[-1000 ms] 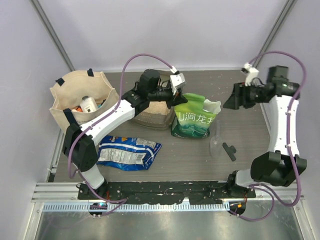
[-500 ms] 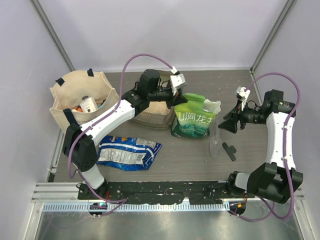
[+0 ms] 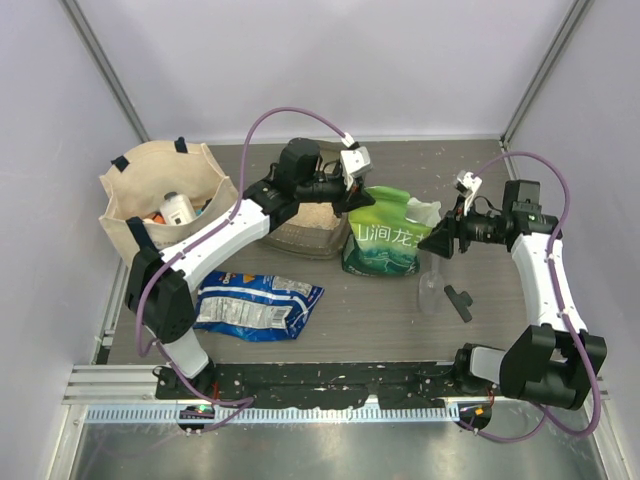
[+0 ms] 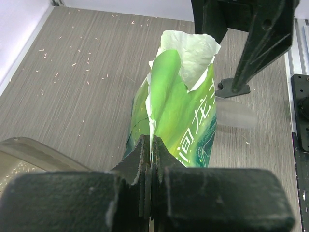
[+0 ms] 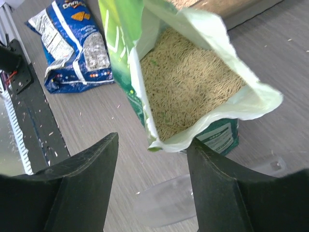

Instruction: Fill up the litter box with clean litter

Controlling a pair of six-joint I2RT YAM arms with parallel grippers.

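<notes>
The litter box (image 3: 300,236) sits at the back middle, partly hidden under my left arm, with tan clean litter (image 3: 312,214) in it. An open green-and-white bag (image 3: 388,240) stands just right of it. My left gripper (image 3: 356,197) is shut on the bag's top left edge; the left wrist view shows the jaws (image 4: 151,145) pinching that edge. My right gripper (image 3: 436,242) is open at the bag's top right edge. In the right wrist view its open gripper (image 5: 153,140) straddles the bag's lip, and pale tan pellets (image 5: 193,82) fill the bag.
A clear scoop (image 3: 431,281) with a clear handle (image 3: 460,301) lies right of the bag. A blue crinkly packet (image 3: 256,304) lies at the front left. A beige tote bag (image 3: 165,204) with items stands at the far left. Grains are scattered on the table.
My right arm has swung left from the far right side, and its open gripper is now at the bag's right edge. My left gripper and the bag have not moved.
</notes>
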